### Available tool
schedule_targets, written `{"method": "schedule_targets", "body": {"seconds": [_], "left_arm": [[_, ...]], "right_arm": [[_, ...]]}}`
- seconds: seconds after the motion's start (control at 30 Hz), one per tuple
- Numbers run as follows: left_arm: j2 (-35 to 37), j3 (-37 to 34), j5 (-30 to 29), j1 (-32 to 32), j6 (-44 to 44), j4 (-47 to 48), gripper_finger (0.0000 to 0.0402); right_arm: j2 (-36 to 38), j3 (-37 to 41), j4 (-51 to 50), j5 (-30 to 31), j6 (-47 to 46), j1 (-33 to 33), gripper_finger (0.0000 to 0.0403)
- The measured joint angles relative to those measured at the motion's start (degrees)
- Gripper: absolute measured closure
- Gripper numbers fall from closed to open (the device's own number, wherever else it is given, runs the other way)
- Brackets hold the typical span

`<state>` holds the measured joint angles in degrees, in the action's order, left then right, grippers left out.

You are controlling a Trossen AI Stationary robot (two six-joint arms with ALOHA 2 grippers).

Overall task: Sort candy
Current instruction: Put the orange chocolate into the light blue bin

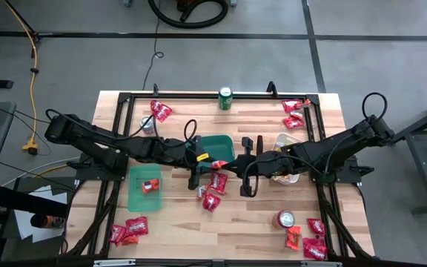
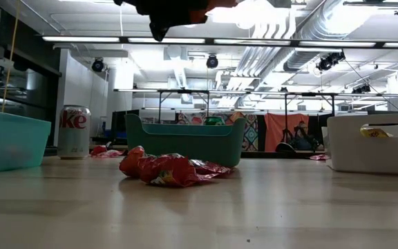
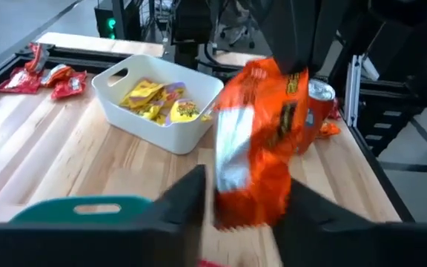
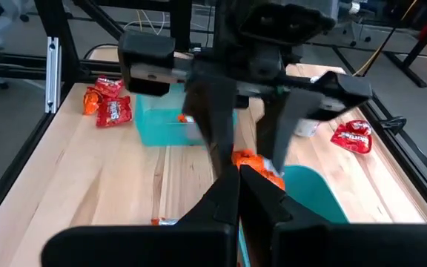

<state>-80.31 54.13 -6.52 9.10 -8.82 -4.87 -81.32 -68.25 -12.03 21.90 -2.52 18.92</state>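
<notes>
Where the two arms meet: above the middle of the table, the pincers tip to tip.
Right gripper: pressed together, pinching one edge of an orange candy packet.
Left gripper: facing the right one, its fingers spread, one on either side of the same packet; whether they press on it cannot be told.
Orange packet: hanging clear of the table between the left fingers.
Dark green bin: just beside the two pincers, on the far side of them.
White bin: behind the right pincer, holding yellow packets.
Light green bin: beside the left arm, well back from its pincer, with one packet inside.
Loose red candy: on the wood just below and nearer than the pincers.
Other red heaps: near the table's corners, well apart from both pincers.
</notes>
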Motion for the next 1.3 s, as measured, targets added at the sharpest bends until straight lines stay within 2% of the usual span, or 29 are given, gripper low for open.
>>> {"method": "schedule_targets", "body": {"seconds": [0.07,0.13,0.27,0.4,0.53,0.67,0.73,0.87,0.97,1.1,1.3], "left_arm": [[1.2,0.0,0.0,-0.3,0.1,0.9,0.0359],[2.5,0.0,0.0,-0.9,0.0,3.0,0.0387],[4.7,0.0,0.0,-1.6,0.0,7.8,0.0394],[7.9,0.0,-0.7,-1.6,-1.3,15.8,0.0398],[12.7,0.0,-2.8,-0.9,-6.7,30.6,0.04],[17.4,0.0,-4.7,2.6,-17.1,49.6,0.04],[19.5,0.0,-4.9,5.9,-22.8,58.3,0.0401],[23.0,-1.3,-4.9,14.0,-33.4,67.6,0.0401],[25.8,-5.0,-2.5,19.8,-41.1,69.3,0.0401],[28.3,-10.6,3.9,25.7,-49.4,69.1,0.0401],[28.6,-14.5,6.1,28.0,-54.6,67.8,0.0379]], "right_arm": [[0.0,0.0,0.0,0.1,-0.3,0.0,0.0402],[0.0,0.0,0.1,1.1,-1.7,-0.2,0.0397],[0.0,0.0,0.2,4.3,-4.8,-0.8,0.0357],[0.6,0.0,0.2,11.1,-4.5,-0.9,0.0282],[1.7,0.0,-2.0,18.7,-5.2,-1.3,0.02],[2.0,0.0,-5.5,19.5,-6.9,-2.6,0.015],[2.0,0.0,-7.2,18.7,-10.3,-3.3,0.0143],[2.0,0.0,-11.8,14.1,-15.6,-4.8,0.0141],[2.0,0.0,-14.2,11.8,-17.9,-5.5,0.0141],[2.0,0.0,-15.2,10.4,-19.5,-5.4,0.0142],[2.0,0.0,-15.2,9.3,-19.5,-5.4,0.0142]]}}
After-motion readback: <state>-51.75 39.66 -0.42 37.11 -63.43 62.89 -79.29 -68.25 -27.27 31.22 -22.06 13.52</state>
